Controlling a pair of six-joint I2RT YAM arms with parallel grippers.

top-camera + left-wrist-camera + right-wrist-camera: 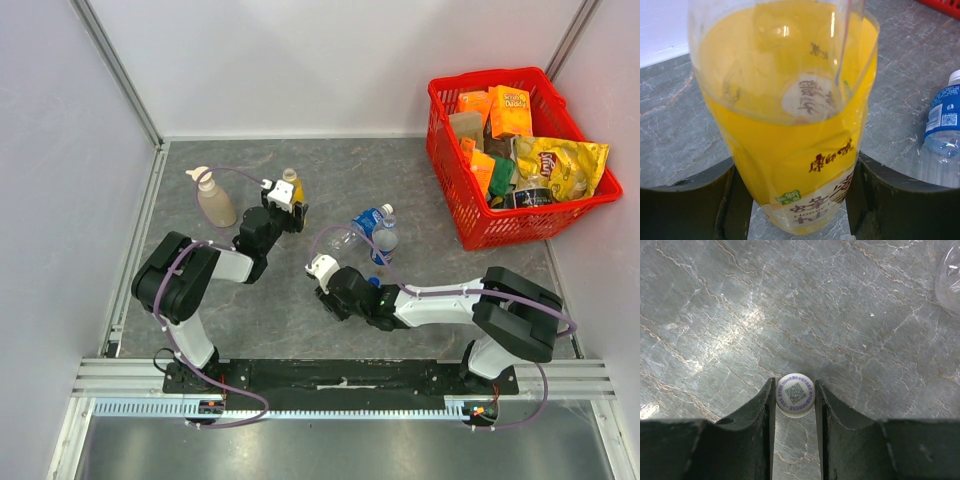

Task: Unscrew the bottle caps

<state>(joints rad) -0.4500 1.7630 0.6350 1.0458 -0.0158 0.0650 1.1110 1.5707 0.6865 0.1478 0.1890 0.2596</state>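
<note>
The juice bottle [790,125], full of yellow-orange liquid, stands upright between the dark fingers [905,200] of my left gripper [795,200], which is shut on its lower body. From above, the same bottle [291,186] sits at the left gripper [292,204]; its top is out of the left wrist view. My right gripper [795,392] is shut on a small white cap [795,396] with a printed code, low over the tabletop, left of the clear bottles [318,274]. A blue-labelled clear bottle [380,228] with a white cap [386,210] lies on its side. A second clear bottle [340,242] stands beside it.
A beige pump-top soap bottle [213,200] stands left of the juice bottle. A red basket [455,215] of snack packs sits at the back right. The blue-labelled bottle [942,130] shows at the right edge of the left wrist view. Walls close in on the left and the back.
</note>
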